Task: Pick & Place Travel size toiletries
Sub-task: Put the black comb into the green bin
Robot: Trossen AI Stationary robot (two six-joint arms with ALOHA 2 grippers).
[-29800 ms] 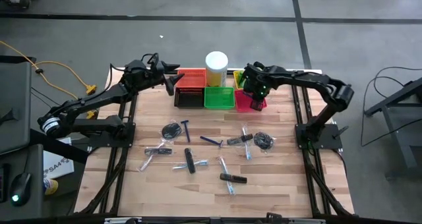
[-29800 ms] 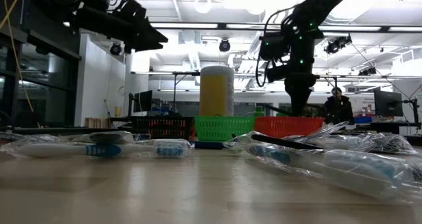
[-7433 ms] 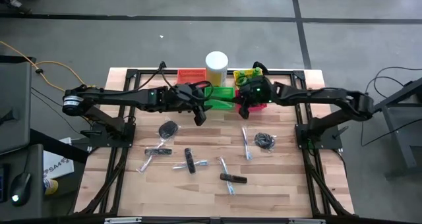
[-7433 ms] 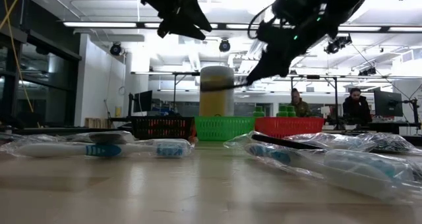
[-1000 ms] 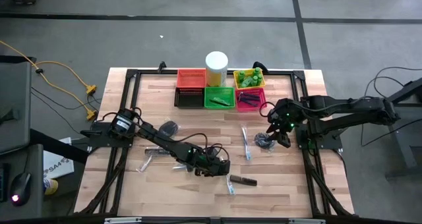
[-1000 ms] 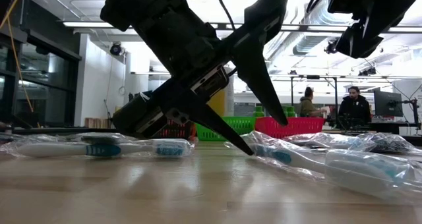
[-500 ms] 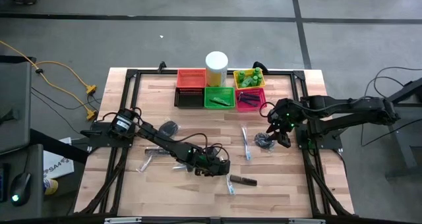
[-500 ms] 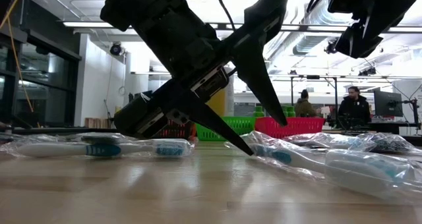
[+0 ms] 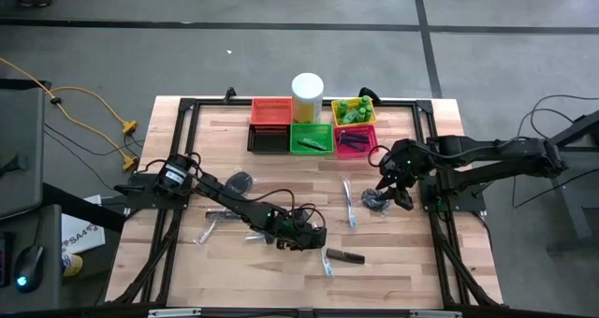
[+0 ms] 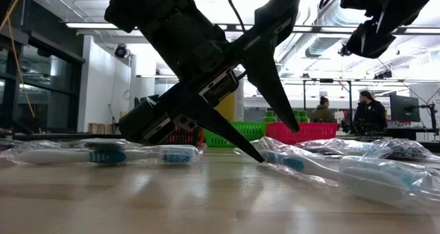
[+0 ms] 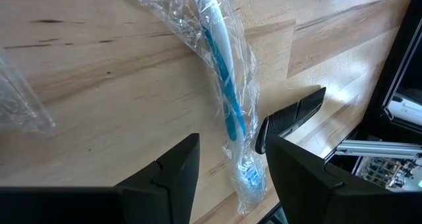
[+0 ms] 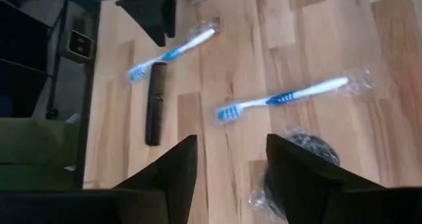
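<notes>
A clear-wrapped white-blue toothbrush lies flat on the wooden table near its front middle. My left gripper is open and tipped down over it, one finger on either side of its bristle end. A black comb lies just beside it. At the table's right, my right gripper hangs open above a dark coiled bundle in clear wrap. Another wrapped toothbrush lies close to that bundle. My left gripper straddles the toothbrush's bristle end, coming at it slanting down from the table's left. In the low view its lower fingertip reaches the clear wrap on the table. I cannot tell whether it touches.
Small mesh baskets stand at the far edge: red, black, green, yellow and pink, beside a tall white cylinder. More wrapped items lie at the table's left. People sit in the room behind.
</notes>
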